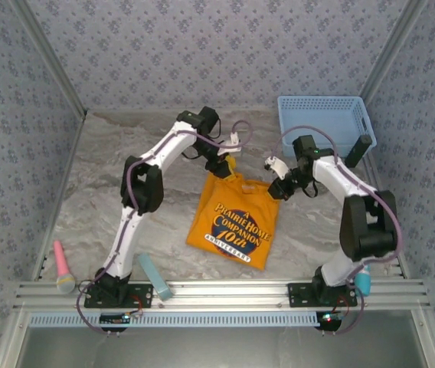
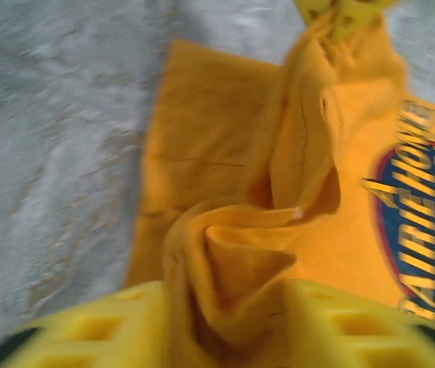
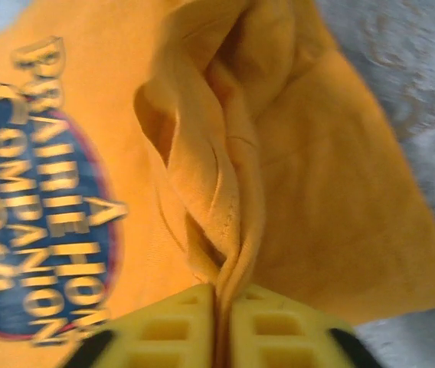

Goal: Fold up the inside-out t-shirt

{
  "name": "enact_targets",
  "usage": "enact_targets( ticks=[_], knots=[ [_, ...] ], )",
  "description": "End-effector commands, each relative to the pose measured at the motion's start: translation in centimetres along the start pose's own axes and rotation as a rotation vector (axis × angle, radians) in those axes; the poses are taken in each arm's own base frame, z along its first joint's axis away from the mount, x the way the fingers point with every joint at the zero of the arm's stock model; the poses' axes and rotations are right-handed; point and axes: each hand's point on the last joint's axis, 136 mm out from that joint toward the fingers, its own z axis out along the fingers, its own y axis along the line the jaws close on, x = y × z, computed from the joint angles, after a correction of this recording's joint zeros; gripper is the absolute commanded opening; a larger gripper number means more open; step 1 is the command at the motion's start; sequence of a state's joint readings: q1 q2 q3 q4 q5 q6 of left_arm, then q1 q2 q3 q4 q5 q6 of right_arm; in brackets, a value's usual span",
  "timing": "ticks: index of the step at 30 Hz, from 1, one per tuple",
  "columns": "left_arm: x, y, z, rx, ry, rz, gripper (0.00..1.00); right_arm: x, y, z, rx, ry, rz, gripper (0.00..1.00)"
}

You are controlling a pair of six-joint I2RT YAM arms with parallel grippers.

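Observation:
The inside-out t-shirt (image 1: pixel 233 222) is orange-yellow and lies folded mid-table with its dark printed lettering facing up. Its far edge is lifted at two corners. My left gripper (image 1: pixel 225 165) hangs over the far left corner. In the left wrist view its yellow fingers (image 2: pixel 103 326) stand apart, and a loose bunched fold of the t-shirt (image 2: pixel 217 138) sits in the left gripper (image 2: pixel 229 307). My right gripper (image 1: pixel 279 184) is at the far right corner. In the right wrist view the right gripper (image 3: pixel 224 295) is pinched shut on a twisted ridge of the t-shirt (image 3: pixel 317 176).
A light blue plastic basket (image 1: pixel 325 123) stands at the back right. A pink tool (image 1: pixel 63 264) and a light blue tool (image 1: pixel 155 276) lie near the front left rail. The marbled table (image 1: pixel 110 169) has patterned walls on three sides.

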State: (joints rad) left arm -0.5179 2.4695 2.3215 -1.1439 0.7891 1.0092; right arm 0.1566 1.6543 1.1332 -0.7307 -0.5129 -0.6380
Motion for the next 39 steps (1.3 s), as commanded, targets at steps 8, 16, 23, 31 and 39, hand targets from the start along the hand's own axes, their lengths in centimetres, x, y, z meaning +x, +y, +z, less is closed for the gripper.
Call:
enact_targets(
  ticks=[8,16,23,31,39],
  knots=[
    [-5.0,5.7,-10.3,-0.466,-0.214,-0.089,1.00,0.1,-13.9,-5.3,0.771,0.001,0.381,0.45],
    [-2.7,1.6,-9.9,-0.359,-0.227,-0.605,0.99,-0.3,-7.3,-6.7,0.615,-0.162,0.682,0.48],
    [2.6,-2.0,-3.3,-0.366,-0.077,-0.959,0.99,1.1,-2.1,-3.6,0.363,-0.210,0.823,0.46],
    [10.4,-5.9,-0.5,-0.478,0.129,-1.172,1.00,3.3,-0.6,2.2,0.303,-0.065,0.834,0.40],
    [12.7,-11.9,2.4,-0.357,0.165,-1.271,1.00,1.8,-0.7,6.5,0.260,0.010,0.709,0.39]
  ],
)
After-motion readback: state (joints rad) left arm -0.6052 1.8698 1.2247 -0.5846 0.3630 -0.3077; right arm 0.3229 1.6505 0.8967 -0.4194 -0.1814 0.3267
